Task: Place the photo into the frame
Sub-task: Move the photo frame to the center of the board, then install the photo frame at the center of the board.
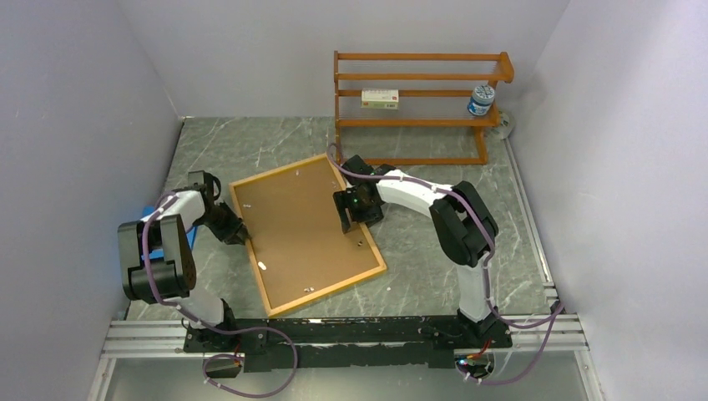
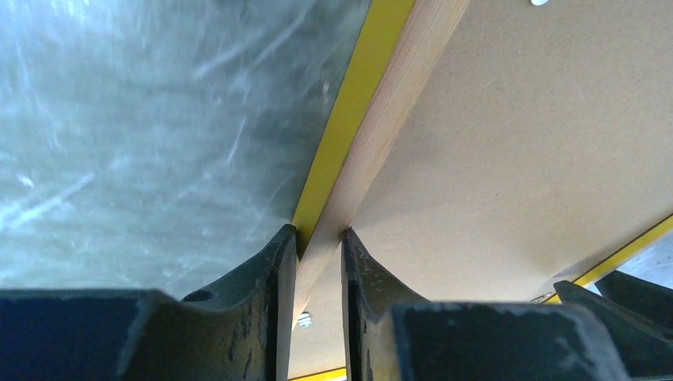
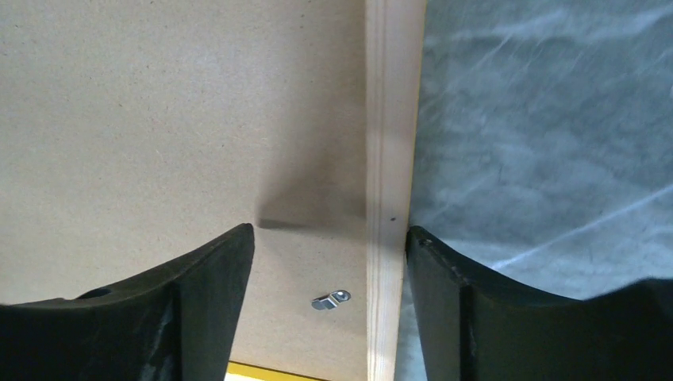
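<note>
The frame (image 1: 275, 170) lies back up on the table, its light wood rail around a brown backing board (image 1: 305, 225). The photo is hidden. My left gripper (image 1: 240, 236) is shut on the frame's left rail; in the left wrist view the fingers (image 2: 319, 234) pinch the wood rail (image 2: 381, 135), and the yellow front edge (image 2: 349, 119) shows beside it. My right gripper (image 1: 351, 224) is open at the frame's right side. In the right wrist view its fingers (image 3: 329, 232) straddle the rail (image 3: 390, 119), one over the backing board (image 3: 174, 111), one outside the frame. A metal turn clip (image 3: 329, 300) lies between them.
An orange-brown wooden shelf rack (image 1: 417, 109) stands at the back right, holding a small box (image 1: 380, 98) and a small bottle (image 1: 481, 98). A small blue sheet (image 1: 190, 238) lies under my left arm. White walls close in on the left, back and right.
</note>
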